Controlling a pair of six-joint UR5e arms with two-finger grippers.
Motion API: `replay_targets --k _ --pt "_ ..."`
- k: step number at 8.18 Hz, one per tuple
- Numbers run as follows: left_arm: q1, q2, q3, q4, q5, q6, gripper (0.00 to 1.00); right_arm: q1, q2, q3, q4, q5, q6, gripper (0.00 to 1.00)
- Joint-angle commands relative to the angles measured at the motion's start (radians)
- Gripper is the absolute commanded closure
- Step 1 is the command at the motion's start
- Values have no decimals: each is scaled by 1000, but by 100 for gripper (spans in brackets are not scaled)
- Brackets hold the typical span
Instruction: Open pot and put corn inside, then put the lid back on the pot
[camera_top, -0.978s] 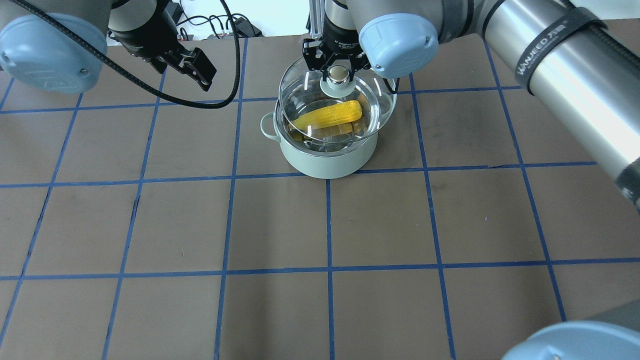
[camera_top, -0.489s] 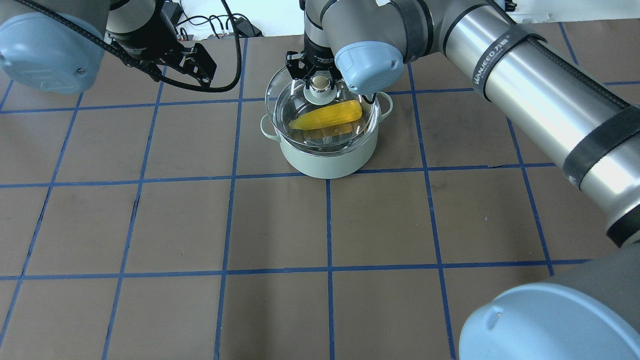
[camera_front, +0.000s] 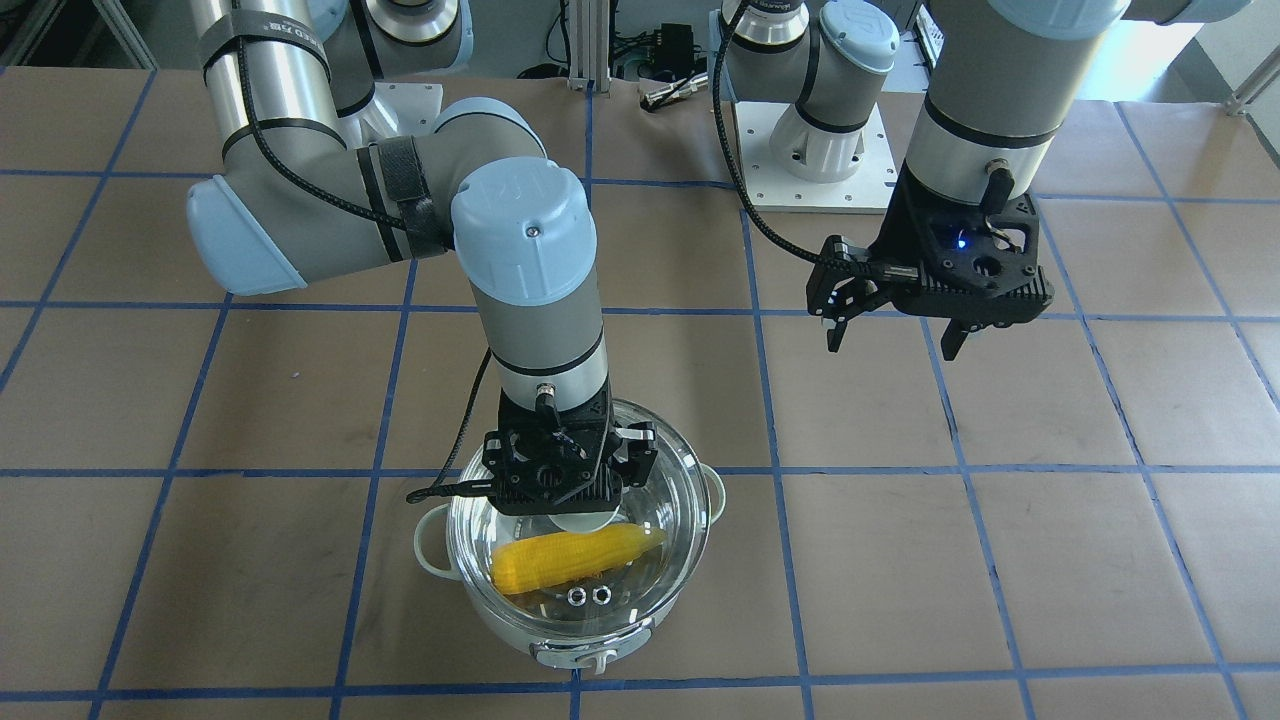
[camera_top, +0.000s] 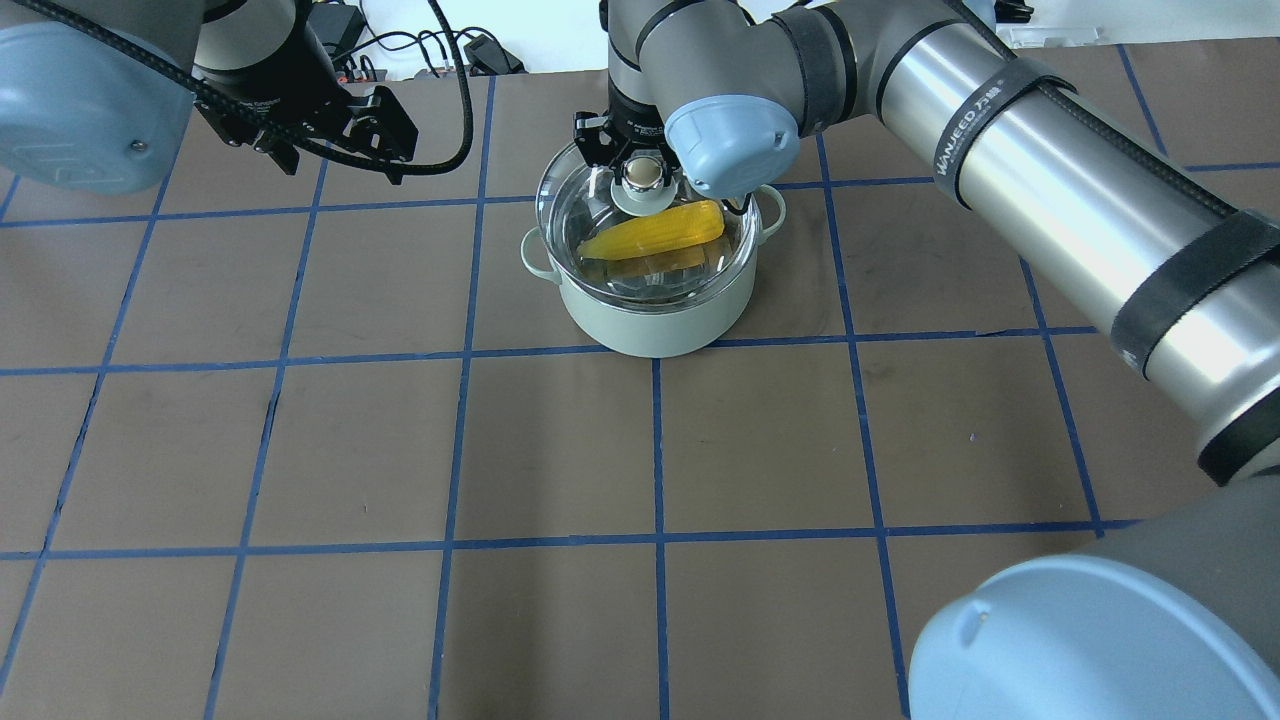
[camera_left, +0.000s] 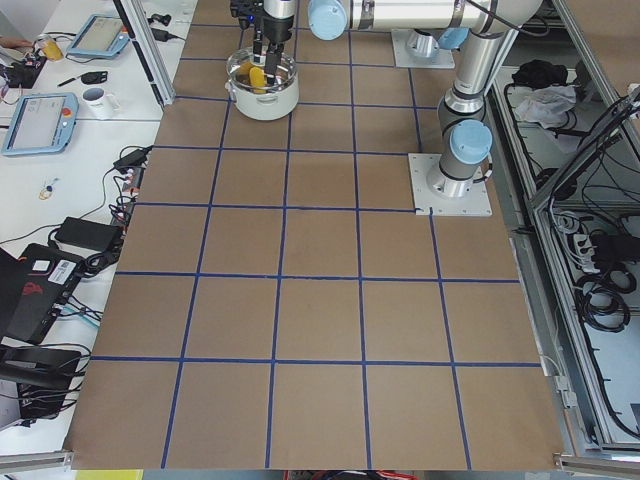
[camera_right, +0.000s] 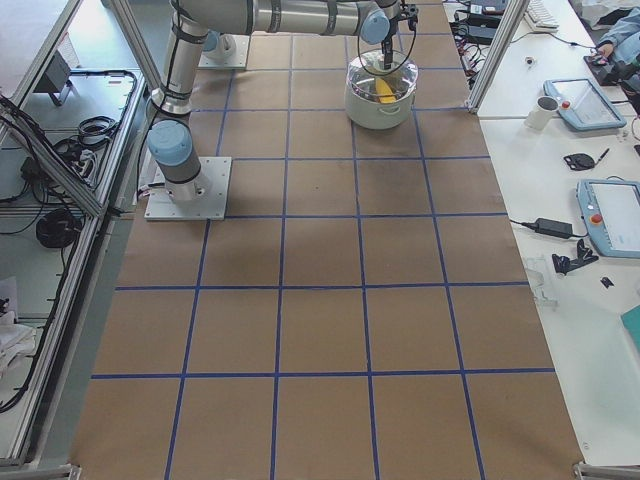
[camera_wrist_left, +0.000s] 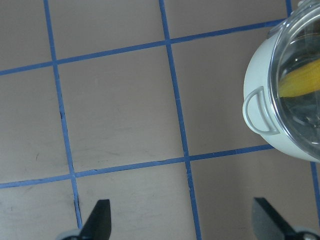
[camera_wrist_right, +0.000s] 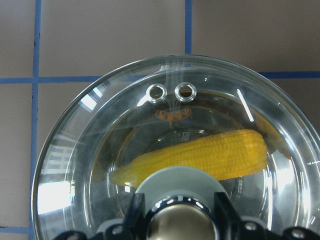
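The pale mint-green pot (camera_top: 655, 322) stands on the far middle of the table, near middle in the front view (camera_front: 515, 628). The yellow corn (camera_top: 660, 232) lies inside it, seen through the glass. My right gripper (camera_top: 643, 172) is shut on the beige knob of the clear glass lid (camera_top: 575, 195) and holds the lid level, low over the pot's rim. I cannot tell if lid and rim touch. In the right wrist view the corn (camera_wrist_right: 210, 152) and two vent holes show under the lid (camera_wrist_right: 75, 150). My left gripper (camera_top: 340, 155) hangs open and empty, left of the pot.
The brown table mat with blue tape lines (camera_top: 660, 450) spreads around the pot. Cables and a power strip (camera_top: 470, 50) lie past the far edge. The left wrist view shows the pot's loop handle (camera_wrist_left: 260, 110) at its right edge.
My right gripper has carried the lid left and down until it sits centred over the pot. My left gripper has drawn back a little to the left.
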Motion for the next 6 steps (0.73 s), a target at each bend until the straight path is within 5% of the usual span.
replay_targets --k 1,6 --pt "-1 44 -16 -11 11 -68 0 0 1 6 4 -19 6 68" --pt "-1 15 -25 -23 6 -71 0 0 10 16 0 -19 -9 68"
